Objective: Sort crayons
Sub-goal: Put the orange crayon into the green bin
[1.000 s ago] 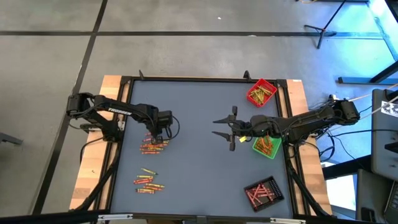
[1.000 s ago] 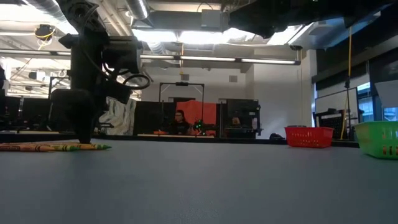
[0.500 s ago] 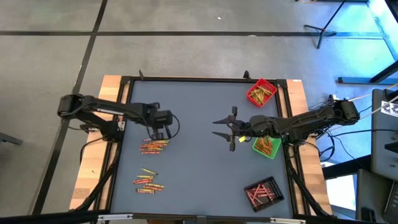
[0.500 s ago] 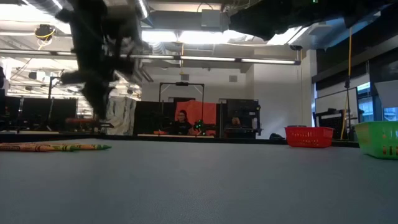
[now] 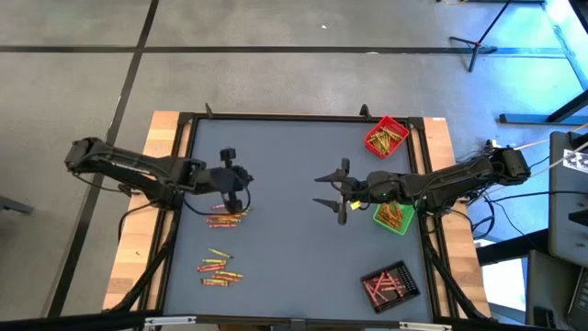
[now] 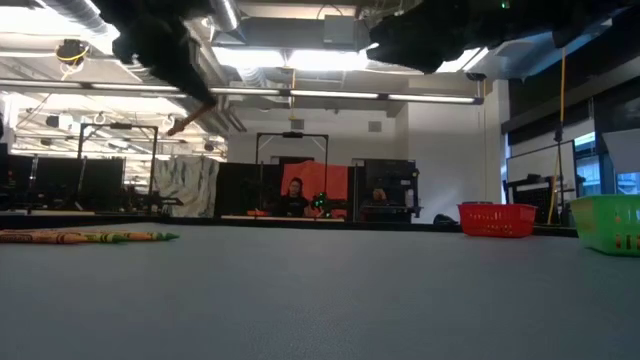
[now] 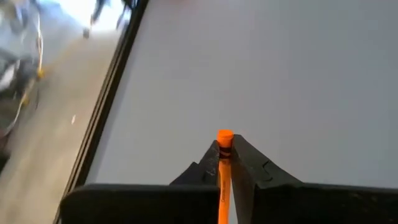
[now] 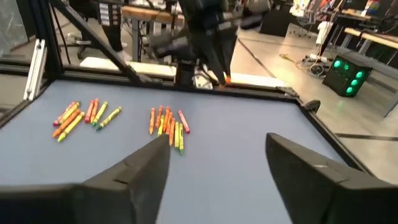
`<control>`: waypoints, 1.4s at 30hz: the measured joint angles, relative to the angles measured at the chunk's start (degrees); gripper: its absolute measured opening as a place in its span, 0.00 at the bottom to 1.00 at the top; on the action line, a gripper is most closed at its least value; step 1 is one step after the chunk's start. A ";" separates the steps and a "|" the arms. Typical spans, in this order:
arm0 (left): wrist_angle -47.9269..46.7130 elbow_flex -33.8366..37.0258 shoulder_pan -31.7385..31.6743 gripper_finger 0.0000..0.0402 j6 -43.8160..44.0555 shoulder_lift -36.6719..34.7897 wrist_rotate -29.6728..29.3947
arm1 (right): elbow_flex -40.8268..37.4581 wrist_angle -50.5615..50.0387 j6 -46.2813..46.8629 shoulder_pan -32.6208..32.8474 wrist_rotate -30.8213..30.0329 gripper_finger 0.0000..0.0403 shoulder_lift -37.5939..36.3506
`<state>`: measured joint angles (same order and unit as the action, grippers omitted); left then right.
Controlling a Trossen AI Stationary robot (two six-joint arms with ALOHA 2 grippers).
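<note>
1. The left gripper (image 7: 225,163) hangs above the left half of the desk (image 5: 285,239), over the upper pile of crayons. Its fingers are closed on one orange crayon (image 7: 223,174), which stands up between them.
2. Under it, on the left part of the desk, lies one group of crayons (image 5: 223,219) in red, orange and yellow. A second group (image 5: 219,268) lies nearer to the front edge, apart from the first one.
3. The desk has a flat grey-blue surface inside a dark frame, with wooden boards (image 5: 140,239) at its left and right sides.
4. The right gripper (image 5: 328,192) is over the middle of the desk, its two fingers spread wide with nothing between them. It points toward the left side.
5. Just beside the right arm stands a green tray (image 5: 394,217) with crayons inside. A red tray (image 5: 386,136) with crayons is near the back right corner, and a black tray (image 5: 390,284) with red crayons is near the front right corner.
6. Around the desk the floor (image 5: 276,74) is grey concrete with dark lines. The low view shows a big room with long ceiling lamps (image 6: 330,60), dark screens, and people sitting far behind (image 6: 293,198).
</note>
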<state>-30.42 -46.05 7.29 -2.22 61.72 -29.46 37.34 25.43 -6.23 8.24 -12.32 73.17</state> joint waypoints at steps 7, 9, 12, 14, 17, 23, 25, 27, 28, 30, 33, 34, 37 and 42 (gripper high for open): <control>22.23 7.60 2.94 0.00 -8.50 -1.11 0.72 | 0.05 2.53 -1.63 0.01 -0.09 0.81 1.78; 30.08 9.76 3.06 0.00 -11.06 -0.87 3.22 | 0.01 2.62 -1.77 0.01 -0.08 0.81 1.83; 43.58 13.76 3.00 0.00 -14.60 -0.90 8.55 | 0.04 4.64 -2.50 -0.01 -0.08 0.81 2.76; 51.24 16.21 3.02 0.00 -16.52 -0.86 10.54 | -0.01 5.59 -3.05 0.01 0.16 0.81 3.67; 60.55 19.29 2.96 0.00 -17.91 -0.88 12.20 | 0.23 7.95 -3.44 -0.01 0.37 0.81 5.73; 74.19 22.92 1.88 0.00 -17.89 0.18 16.49 | 3.45 12.93 -6.24 -0.01 0.46 0.81 11.82; 75.66 23.16 1.84 0.00 -17.66 1.04 17.91 | 5.25 12.69 -6.26 -0.01 0.44 0.82 13.89; 76.07 23.16 1.88 0.00 -17.41 2.25 18.72 | 7.43 12.81 -6.26 -0.01 0.90 0.82 16.35; 76.88 23.09 1.90 0.00 -17.07 3.13 18.90 | 8.57 12.71 -6.26 -0.01 1.27 0.82 17.59; 77.64 23.07 1.93 0.00 -16.43 4.76 18.92 | 11.06 12.64 -6.22 -0.01 1.51 0.81 20.14; 80.45 23.07 1.88 0.00 -16.41 7.20 18.79 | 14.65 12.55 -6.19 -0.01 1.51 0.80 23.87; 81.03 23.07 1.88 0.00 -16.39 7.69 18.83 | 15.83 12.64 -6.17 -0.01 1.51 0.79 25.13; 82.37 23.07 1.88 0.01 -16.39 8.48 19.02 | 18.68 12.06 -6.18 -0.01 1.51 0.72 27.73; 82.49 23.07 1.88 0.02 -16.36 8.48 19.09 | 22.21 12.07 -6.23 -0.01 1.90 0.53 30.70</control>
<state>52.07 -22.98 9.17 -18.58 70.19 -10.37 59.55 37.50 -12.46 8.23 -10.41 103.87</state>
